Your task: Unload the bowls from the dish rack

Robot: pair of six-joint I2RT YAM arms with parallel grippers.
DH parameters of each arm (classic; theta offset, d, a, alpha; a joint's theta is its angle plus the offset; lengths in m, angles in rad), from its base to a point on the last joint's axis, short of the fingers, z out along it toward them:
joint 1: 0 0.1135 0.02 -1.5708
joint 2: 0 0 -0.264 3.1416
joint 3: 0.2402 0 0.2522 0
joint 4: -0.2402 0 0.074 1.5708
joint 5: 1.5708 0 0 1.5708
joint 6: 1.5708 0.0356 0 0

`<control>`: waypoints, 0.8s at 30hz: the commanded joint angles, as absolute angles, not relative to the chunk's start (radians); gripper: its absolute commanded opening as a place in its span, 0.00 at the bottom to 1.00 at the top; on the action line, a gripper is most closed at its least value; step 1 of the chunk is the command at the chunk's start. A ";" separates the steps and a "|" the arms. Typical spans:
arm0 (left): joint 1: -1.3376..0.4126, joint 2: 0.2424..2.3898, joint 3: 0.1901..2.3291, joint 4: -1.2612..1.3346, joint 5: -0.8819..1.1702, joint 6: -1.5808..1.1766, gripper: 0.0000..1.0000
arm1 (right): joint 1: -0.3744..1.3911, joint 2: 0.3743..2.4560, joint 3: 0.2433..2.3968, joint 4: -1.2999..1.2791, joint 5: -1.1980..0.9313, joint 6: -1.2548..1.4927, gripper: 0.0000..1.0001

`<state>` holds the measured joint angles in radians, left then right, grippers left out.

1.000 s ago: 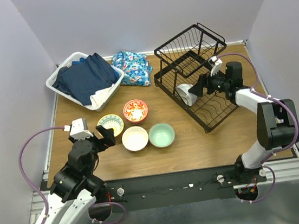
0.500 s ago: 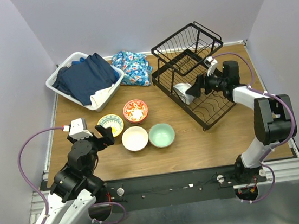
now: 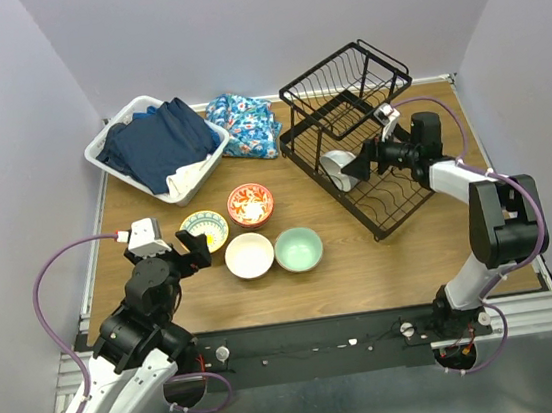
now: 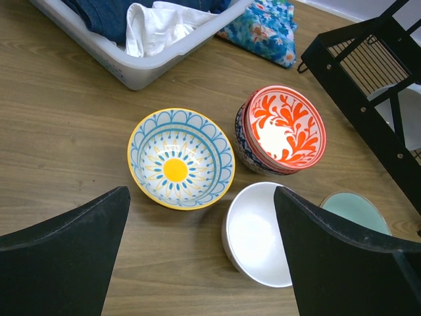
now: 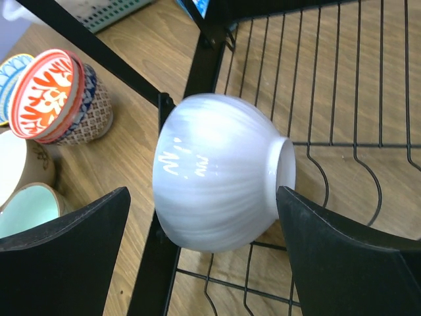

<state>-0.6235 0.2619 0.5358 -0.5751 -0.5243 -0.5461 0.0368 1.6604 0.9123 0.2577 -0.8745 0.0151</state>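
We are taking a bowl out of the dish rack (image 3: pixel 301 149). The white bowl (image 5: pixel 217 191) lies on its side on the rack's low wires, right by the black frame bar (image 5: pixel 205 62). Our right claw (image 3: pixel 361 163) is wide open, with the bowl between its fingers (image 5: pixel 66 263) and not squeezed yet. Next it should close gently, then lift the bowl over the bar. The top basket (image 3: pixel 385 57) hangs close above, so room is tight. Our left claw (image 3: pixel 195 247) is open too, over the yellow bowl (image 4: pixel 181 158). The bench (image 3: pixel 363 256) has open room beside the green bowl (image 3: pixel 298 249).

Black dish rack (image 5: pixel 205 58) bars crowd the white bowl (image 5: pixel 210 181).
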 commanded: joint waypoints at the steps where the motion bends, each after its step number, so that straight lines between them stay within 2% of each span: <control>1: -0.620 0.255 0.528 -0.551 -0.555 -0.537 0.99 | 0.054 1.664 0.890 0.368 -0.939 0.043 1.00; 12: -0.621 0.249 0.526 -0.545 -0.549 -0.531 0.99 | 0.055 1.701 0.824 0.480 -0.920 0.081 1.00; 24: -0.620 0.238 0.522 -0.541 -0.552 -0.529 0.99 | 0.060 1.698 0.802 0.451 -0.885 0.055 1.00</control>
